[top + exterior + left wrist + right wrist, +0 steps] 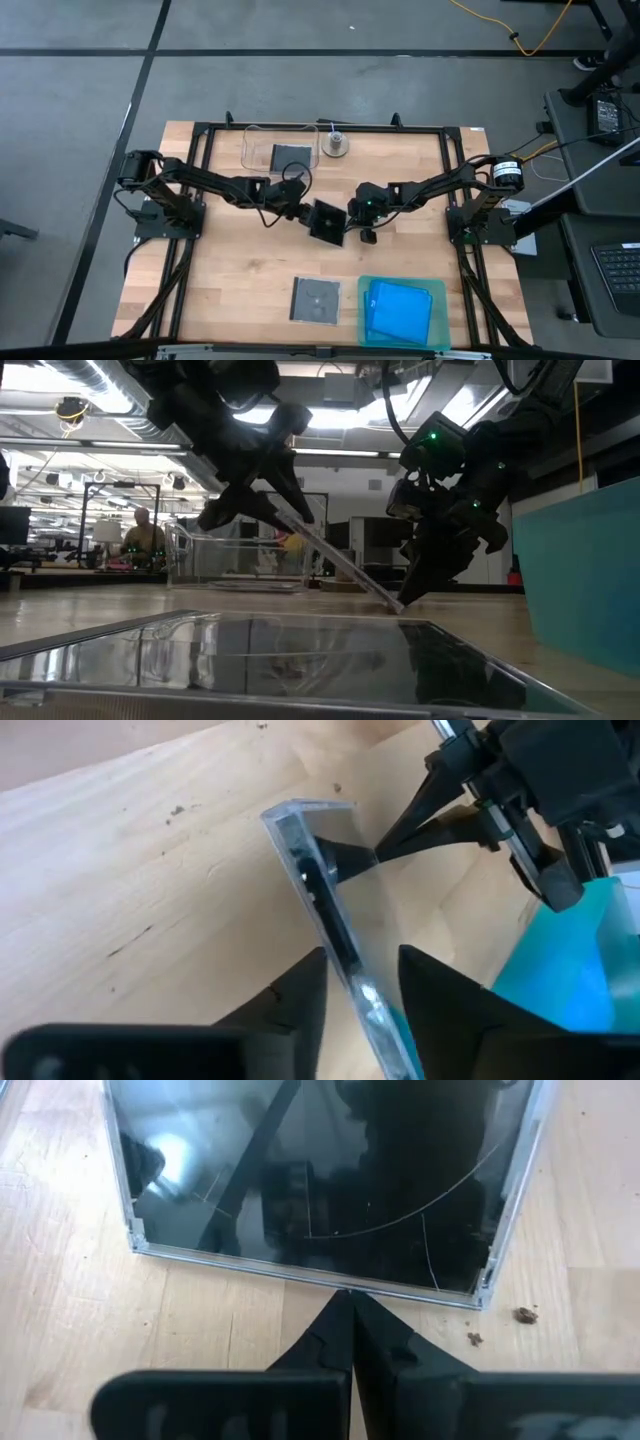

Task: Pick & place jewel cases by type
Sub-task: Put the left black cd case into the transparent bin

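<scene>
Wooden table seen from above, with two dark robot arms reaching in from its left and right edges and meeting near the middle. Between them a grey-black square jewel case stands tilted, one edge on the wood and the other raised. The left gripper has its two fingers on either side of the case's raised edge, narrowed around it; whether they are pressing it cannot be told. The right gripper is closed to a point, and its tip touches the bottom edge of the same case where it meets the table, as the right wrist view shows. From table height the case is a thin slanted line running from the left gripper down to the right gripper.

A second grey-black case lies flat inside a clear plastic tub at the far edge of the table, left of centre. Just beside the tub, to its right, sits a small round metal object. A third grey-black case lies flat on the bare wood near the front edge, around the middle. Just to its right a teal tray holds stacked bright blue cases; how many cannot be told.
</scene>
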Motion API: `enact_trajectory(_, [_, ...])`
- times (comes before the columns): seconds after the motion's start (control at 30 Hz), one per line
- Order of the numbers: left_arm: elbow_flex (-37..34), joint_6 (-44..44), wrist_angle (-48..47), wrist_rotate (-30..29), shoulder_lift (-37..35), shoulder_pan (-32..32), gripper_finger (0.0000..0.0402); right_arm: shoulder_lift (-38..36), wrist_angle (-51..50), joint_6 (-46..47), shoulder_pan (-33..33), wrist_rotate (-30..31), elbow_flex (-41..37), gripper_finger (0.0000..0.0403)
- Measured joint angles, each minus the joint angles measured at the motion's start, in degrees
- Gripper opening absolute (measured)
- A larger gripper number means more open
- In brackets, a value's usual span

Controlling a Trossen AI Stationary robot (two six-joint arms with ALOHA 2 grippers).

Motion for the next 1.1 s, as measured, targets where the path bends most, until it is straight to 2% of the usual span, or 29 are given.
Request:
enact_trajectory(0.17, [0.0,0.0,1.4,0.7,0.0,0.1,0.0065,0.0,0.0,0.3,0.0,0.0,0.0,0.0005])
enact_trajectory(0.33, [0.0,0.0,2.7,0.9,-0.1,0.1,0.0038,0.0,0.0,0.2,0.0,-0.2,0.0,0.0005])
enact_trajectory(0.77, [-0.1,-0.7,0.3,0.7,-0.1,0.1,0.0034,-0.1,-0.2,1.6,0.0,-0.2,0.0,0.0005])
enact_trajectory(1.1, [-0.2,-1.1,0.6,1.9,0.0,0.0,0.0071,-0.1,0.1,1.5,0.0,-0.1,0.0,0.0005])
